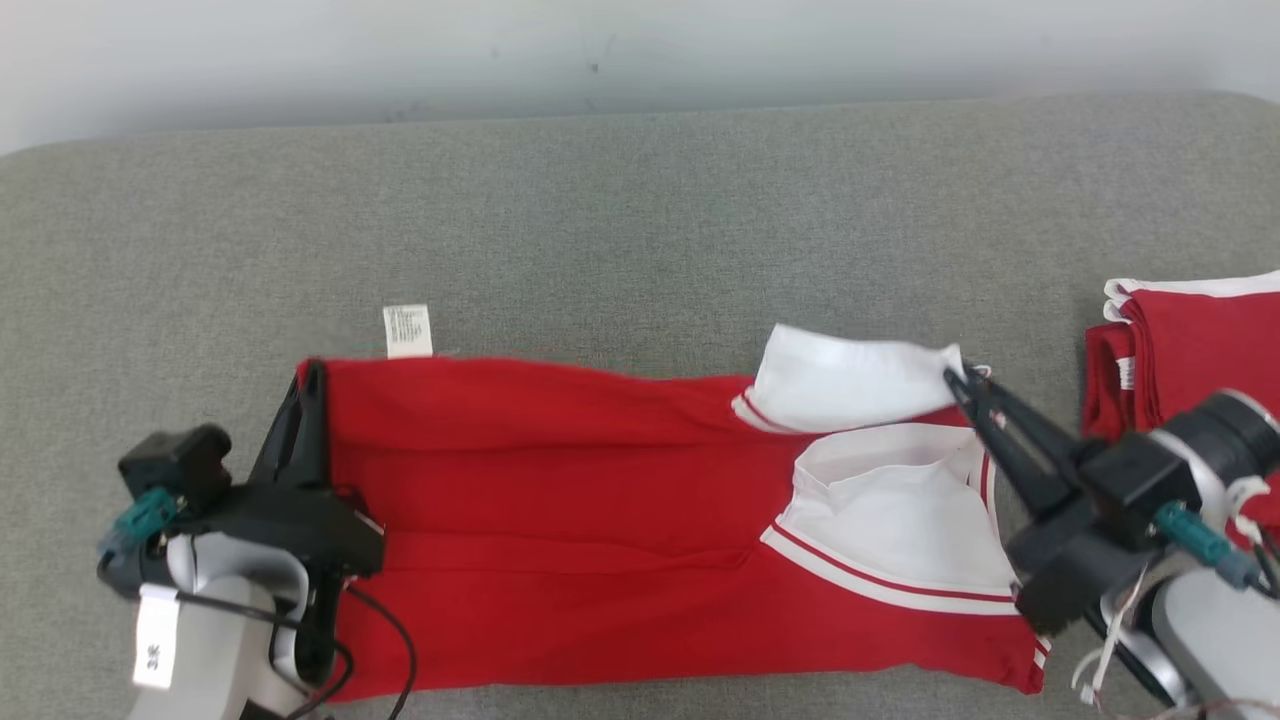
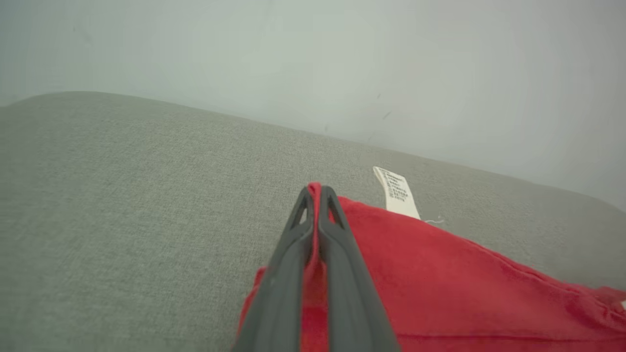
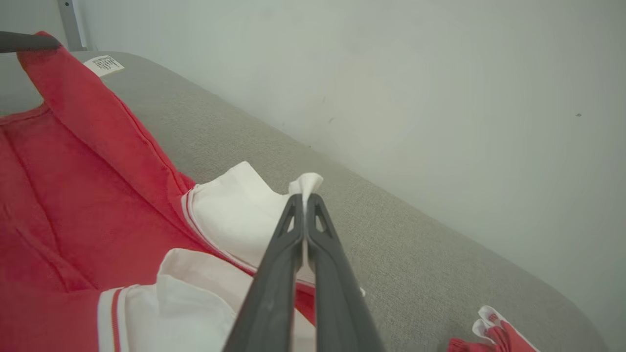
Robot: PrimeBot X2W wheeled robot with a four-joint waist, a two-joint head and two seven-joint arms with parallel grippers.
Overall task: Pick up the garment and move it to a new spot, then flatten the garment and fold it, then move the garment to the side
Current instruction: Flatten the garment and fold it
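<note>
– What is the work lying on?
– A grey fabric-covered surface [image 1: 640,220] that runs back to a pale wall [image 1: 640,50]. A folded red pile [image 1: 1190,350] sits at its right end.
– And the garment [image 1: 560,520]?
– It is red, stretched lengthwise across the middle, with a white care label [image 1: 407,330] poking out behind its left end.
– The grippers?
– The left gripper [image 2: 317,193] is clamped on the far-left red corner. The right gripper [image 3: 304,198] is pinched tight on the tip of the white sleeve [image 1: 850,380].
</note>
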